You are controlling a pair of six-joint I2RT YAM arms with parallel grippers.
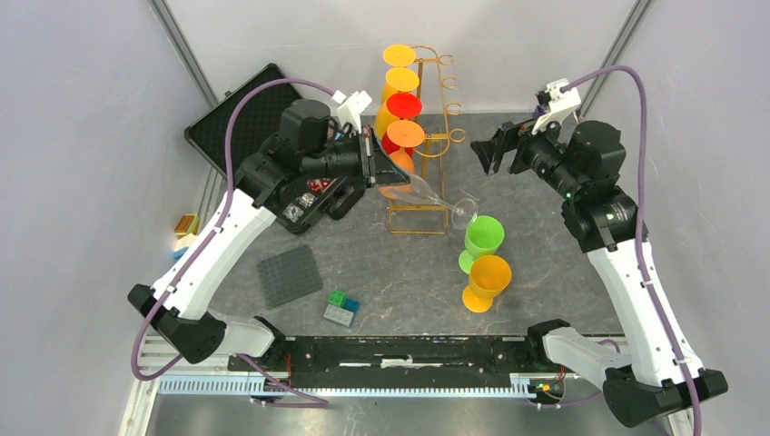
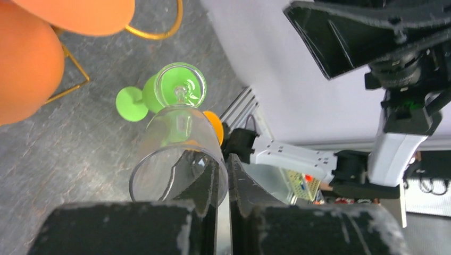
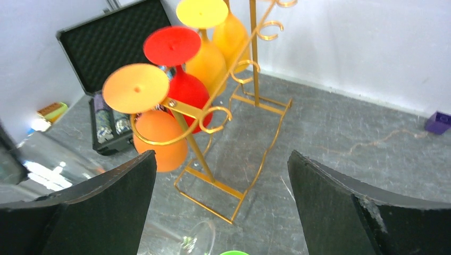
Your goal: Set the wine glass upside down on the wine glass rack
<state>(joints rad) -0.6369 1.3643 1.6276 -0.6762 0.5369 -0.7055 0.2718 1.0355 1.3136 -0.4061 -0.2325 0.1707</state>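
Observation:
My left gripper (image 1: pixel 370 160) is shut on the rim of a clear wine glass (image 1: pixel 427 189). It holds the glass on its side, above the table and in front of the rack, with the foot pointing right toward a green glass. In the left wrist view one finger is inside the bowl (image 2: pixel 175 146) and the other is outside, at the gripper (image 2: pixel 227 159). The gold wire wine glass rack (image 1: pixel 447 107) stands at the back centre. Several orange, red and yellow glasses (image 1: pixel 404 107) hang upside down on its left side. My right gripper (image 1: pixel 487 149) is open and empty, right of the rack (image 3: pixel 254 64).
A green glass (image 1: pixel 482 238) and an orange glass (image 1: pixel 488 280) stand upright in front of the rack's base (image 1: pixel 419 224). An open black case (image 1: pixel 245 118) lies at back left. A dark baseplate (image 1: pixel 289 274), small bricks (image 1: pixel 341 309) and blocks (image 1: pixel 186 224) lie at left.

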